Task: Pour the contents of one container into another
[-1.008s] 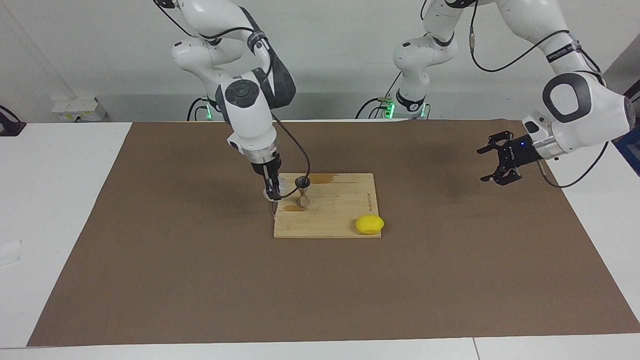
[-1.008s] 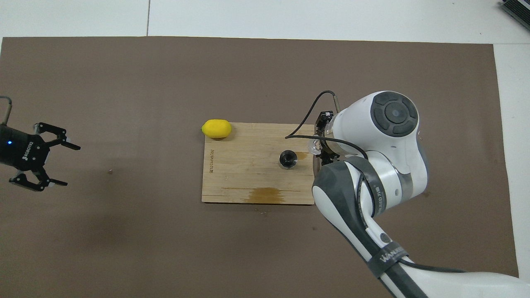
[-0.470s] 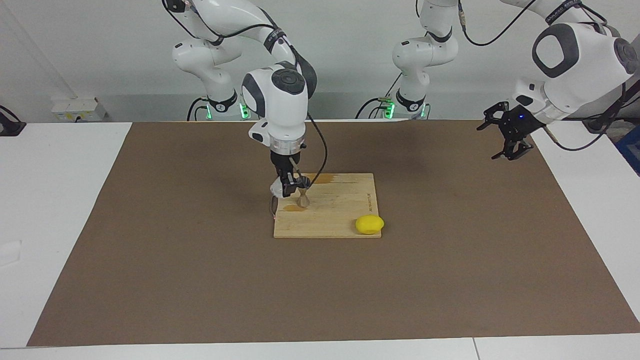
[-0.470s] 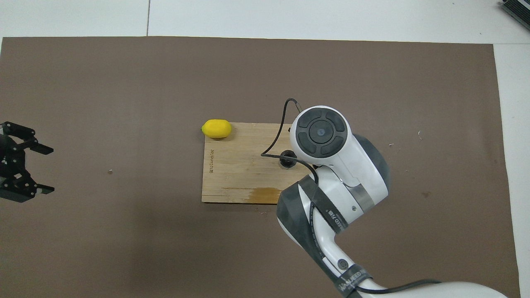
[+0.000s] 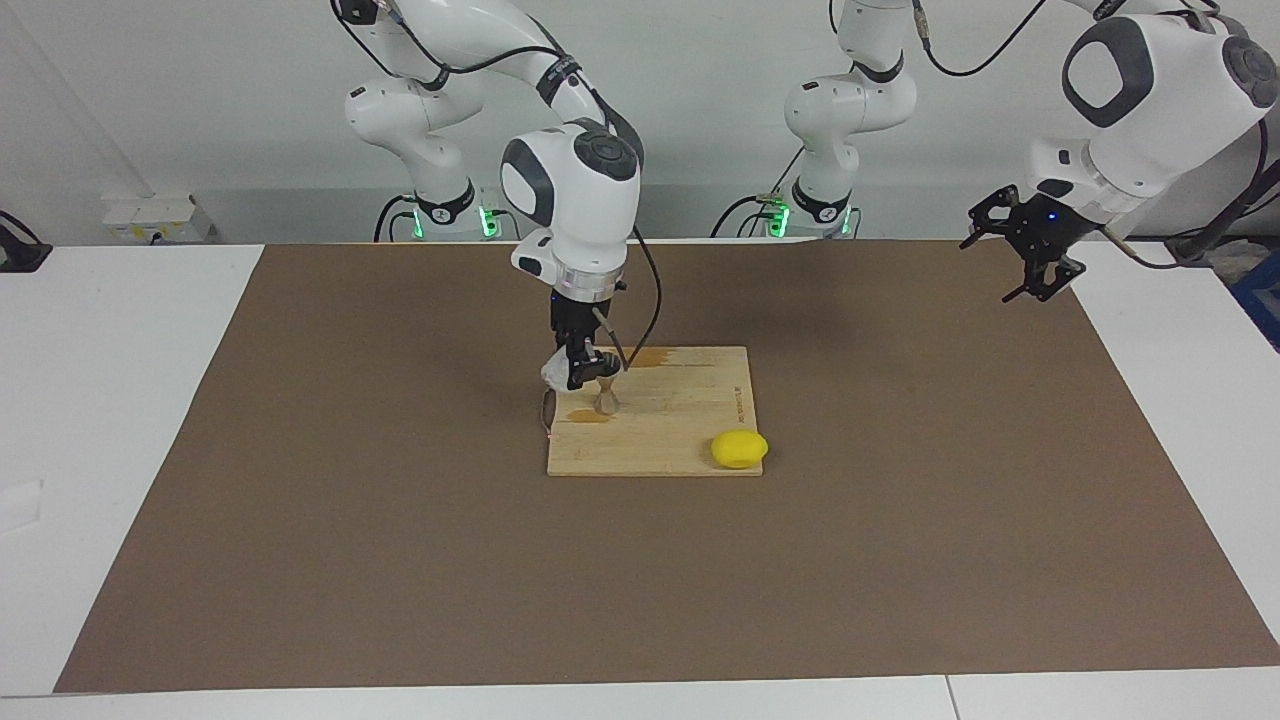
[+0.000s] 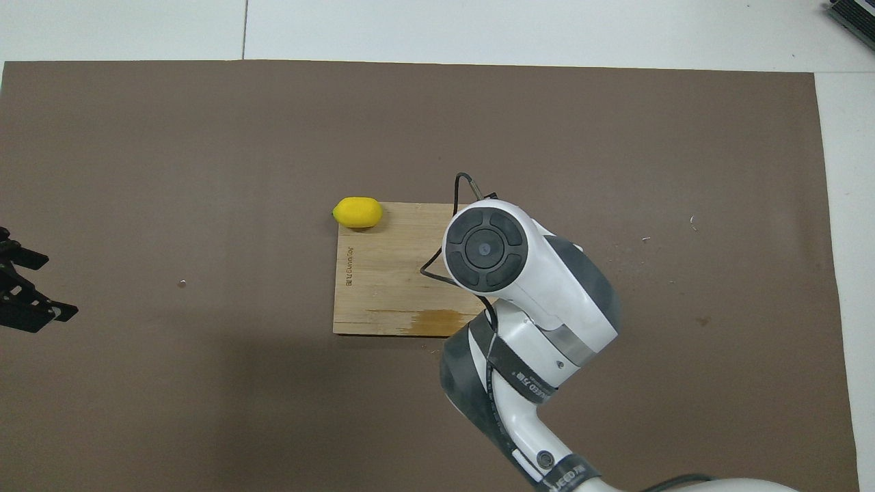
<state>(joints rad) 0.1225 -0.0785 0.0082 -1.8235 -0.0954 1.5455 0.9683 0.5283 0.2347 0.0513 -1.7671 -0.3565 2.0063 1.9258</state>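
From the facing view, the right gripper (image 5: 579, 372) clamps the clear cup (image 5: 556, 372), tilted over the jigger (image 5: 606, 396) on the cutting board (image 5: 690, 420); a misaligned lip would likely spill (the board is already stained). The left gripper (image 5: 1035, 268) waits, open. Overhead, the right arm (image 6: 526, 287) hides both vessels.

**Clear cup tipping at the jigger**

The right gripper (image 5: 578, 372) is clamping the clear cup (image 5: 556, 373), tilting it over the metal jigger (image 5: 606, 396), which is standing upright on the wooden board (image 5: 670, 425). A lemon (image 5: 739, 449) is lying at the board's corner. The left gripper (image 5: 1035, 262) is hanging spread wide over the brown mat (image 5: 400, 560).
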